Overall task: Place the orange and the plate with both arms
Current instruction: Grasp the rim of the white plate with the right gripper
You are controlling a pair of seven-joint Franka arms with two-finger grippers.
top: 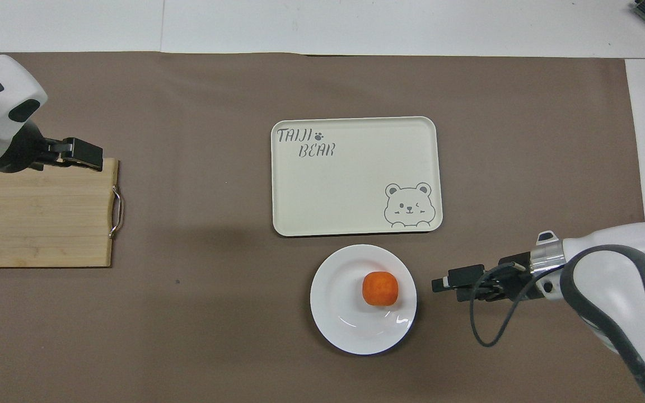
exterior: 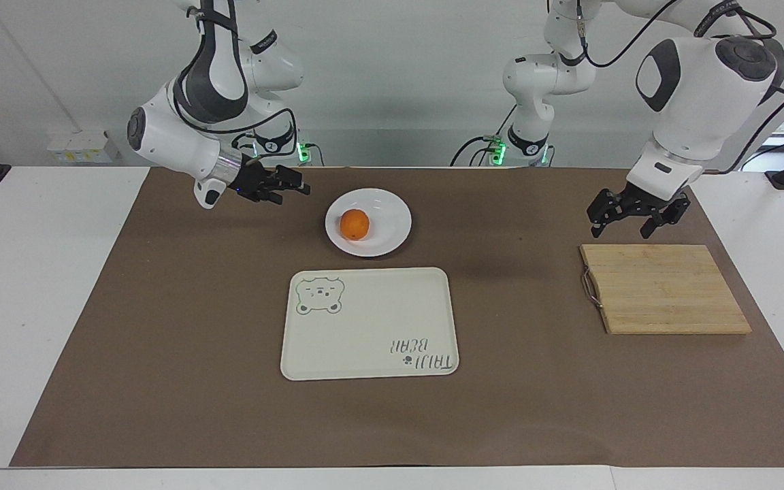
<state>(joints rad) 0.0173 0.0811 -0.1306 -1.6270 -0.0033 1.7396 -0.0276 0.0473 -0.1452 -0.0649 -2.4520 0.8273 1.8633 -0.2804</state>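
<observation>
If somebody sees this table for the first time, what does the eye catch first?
The orange stands out, sitting on the plate just nearer to the robots than the tray. The right gripper hangs beside the plate, while the left gripper is up by the board's edge.

A bright orange fruit, the orange (exterior: 354, 224), sits on a glossy white plate (exterior: 392, 235). The tray (exterior: 369, 322) is cream, printed with a grey bear face and grey "TAIJI BEAR" lettering. The cutting board (exterior: 664, 288) is pale striped bamboo with a metal handle. A brown mat (exterior: 160, 327) covers the white table (exterior: 24, 286). Both arms are white with dark joint caps and black grippers.
</observation>
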